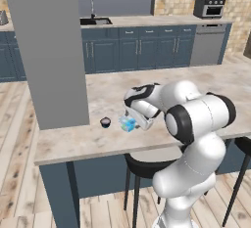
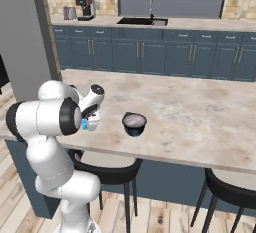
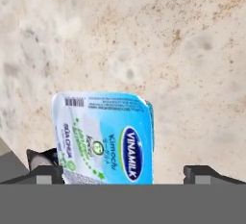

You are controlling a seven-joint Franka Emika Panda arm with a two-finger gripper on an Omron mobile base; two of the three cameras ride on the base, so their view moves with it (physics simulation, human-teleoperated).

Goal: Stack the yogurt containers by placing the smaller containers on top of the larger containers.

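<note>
Yogurt containers: three
Light-blue boxy container [image 3: 105, 139]: one, between the jaws
Tiny dark cup [image 1: 105, 122]: one
Wide dark cup [image 2: 134, 123]: one
Stools [image 2: 107, 171]: two, perhaps more hidden

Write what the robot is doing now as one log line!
pincer: open, around light-blue yogurt box | big dark cup: on counter, nothing stacked

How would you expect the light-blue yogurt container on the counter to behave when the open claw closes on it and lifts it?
The light-blue yogurt container looks small and thin-walled, so probably light and slightly squashy. Its flat, boxy sides should not roll. The glossy printed lid may be slippery against the claw.
</note>
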